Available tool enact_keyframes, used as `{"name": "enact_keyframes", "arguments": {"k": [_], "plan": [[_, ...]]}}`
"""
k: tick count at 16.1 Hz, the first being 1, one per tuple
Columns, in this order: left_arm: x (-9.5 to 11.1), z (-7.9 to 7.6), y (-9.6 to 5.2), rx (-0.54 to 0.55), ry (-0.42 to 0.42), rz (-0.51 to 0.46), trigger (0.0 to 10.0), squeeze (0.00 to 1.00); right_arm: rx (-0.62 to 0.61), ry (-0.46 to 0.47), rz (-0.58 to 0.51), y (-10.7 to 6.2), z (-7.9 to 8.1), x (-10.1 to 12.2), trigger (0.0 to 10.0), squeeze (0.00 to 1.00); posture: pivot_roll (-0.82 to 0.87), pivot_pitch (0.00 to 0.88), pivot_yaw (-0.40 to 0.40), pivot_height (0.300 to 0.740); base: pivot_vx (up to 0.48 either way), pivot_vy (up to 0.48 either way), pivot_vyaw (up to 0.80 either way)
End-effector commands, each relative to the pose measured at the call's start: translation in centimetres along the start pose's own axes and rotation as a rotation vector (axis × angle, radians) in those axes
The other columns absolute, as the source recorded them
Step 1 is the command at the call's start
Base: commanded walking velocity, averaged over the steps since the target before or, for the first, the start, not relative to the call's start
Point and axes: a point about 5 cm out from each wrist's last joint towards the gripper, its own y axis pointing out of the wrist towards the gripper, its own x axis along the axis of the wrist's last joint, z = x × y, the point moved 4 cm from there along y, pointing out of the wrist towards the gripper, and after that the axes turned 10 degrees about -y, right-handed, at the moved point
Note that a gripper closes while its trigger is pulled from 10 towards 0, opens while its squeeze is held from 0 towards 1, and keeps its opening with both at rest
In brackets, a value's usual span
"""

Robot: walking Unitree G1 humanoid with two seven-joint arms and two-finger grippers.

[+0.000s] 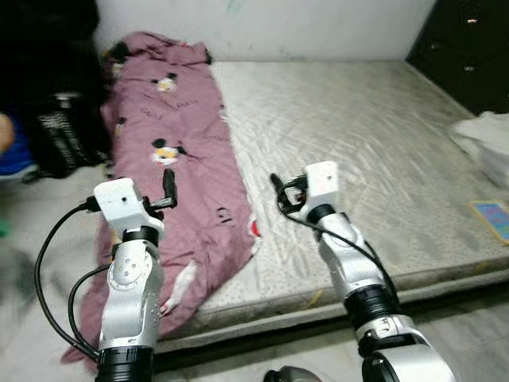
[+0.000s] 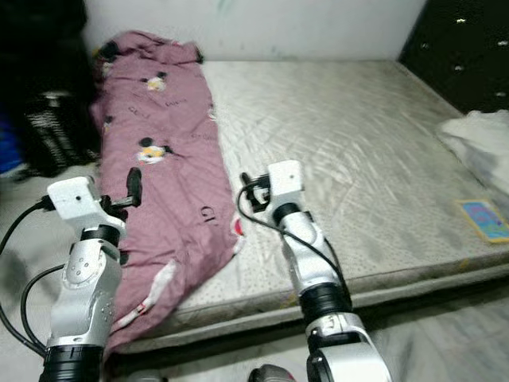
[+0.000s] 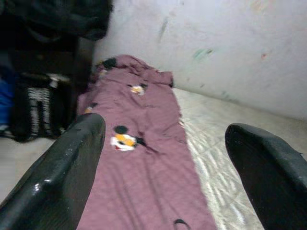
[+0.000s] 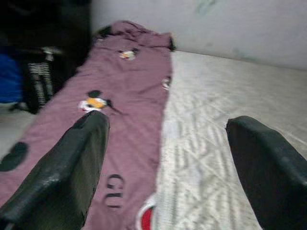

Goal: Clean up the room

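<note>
A mauve blanket [image 1: 183,135] printed with cartoon mice lies lengthwise along the left side of a bare grey mattress [image 1: 358,143]. Its near end hangs over the mattress corner to the floor. My left gripper [image 1: 169,189] hovers open above the blanket's near part, with nothing between its fingers [image 3: 62,177]. My right gripper [image 1: 276,185] is open too and hangs above the mattress just right of the blanket's edge. In the right wrist view the blanket [image 4: 129,96] stretches ahead past the left finger [image 4: 67,177].
A white cloth bundle [image 1: 487,143] and a colourful flat card [image 1: 493,216] lie at the mattress's right edge. A dark cabinet [image 1: 465,44] stands at the back right. Black bags [image 1: 60,119] and something blue [image 1: 12,159] sit on the floor at the left, under a white wall [image 1: 262,24].
</note>
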Motion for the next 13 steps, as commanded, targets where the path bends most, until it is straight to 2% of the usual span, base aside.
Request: {"name": "enact_keyframes", "arguments": {"k": [1,4,6,7,8,10,11,12,13], "plan": [[-0.1,-0.2,0.0,-0.005,0.005,0.003,10.0,0.0,-0.015,-0.007,-0.007,0.1,-0.7,0.4,10.0,0.0,0.1,0.0,-0.054,0.74,0.0,0.0,0.0],[0.4,0.1,-0.1,0.024,0.029,-0.015,10.0,0.0,-0.006,-0.013,0.004,0.2,-0.7,0.3,10.0,0.0,0.1,0.0,-0.049,0.74,0.0,0.0,0.0],[1.9,1.5,-0.7,0.051,0.134,-0.05,10.0,0.0,-0.023,0.024,0.032,0.3,-0.9,-0.1,10.0,0.0,0.11,0.0,-0.046,0.74,0.0,0.0,0.0],[2.6,2.7,-1.1,0.057,0.209,-0.066,10.0,0.0,-0.032,0.05,0.049,0.4,-1.4,-0.2,10.0,0.0,0.12,0.0,-0.051,0.74,0.0,0.0,0.0],[2.8,3.4,-1.4,0.064,0.239,-0.063,10.0,0.0,-0.038,0.045,0.047,0.4,-1.7,-0.2,10.0,0.0,0.13,0.0,-0.055,0.74,0.0,0.0,0.0],[3.1,5.2,-1.9,0.127,0.254,-0.051,10.0,0.0,-0.009,0.014,0.033,0.2,-1.5,0.2,10.0,0.0,0.14,0.003,-0.062,0.74,0.0,0.0,0.0],[3.1,5.2,-1.9,0.127,0.254,-0.051,10.0,0.0,-0.009,0.014,0.033,0.2,-1.5,0.2,10.0,0.0,0.14,0.003,-0.062,0.74,0.0,0.0,0.0],[2.8,5.4,-2.6,0.146,0.262,-0.042,10.0,0.0,0.012,-0.018,0.021,-0.2,-1.0,0.2,10.0,0.0,0.14,0.021,-0.053,0.74,0.0,0.0,0.72],[2.1,5.0,-3.2,0.128,0.264,-0.017,10.0,0.0,0.006,-0.011,0.015,-0.5,-0.7,0.2,10.0,0.0,0.13,0.023,-0.053,0.74,0.0,0.0,0.8]]}}
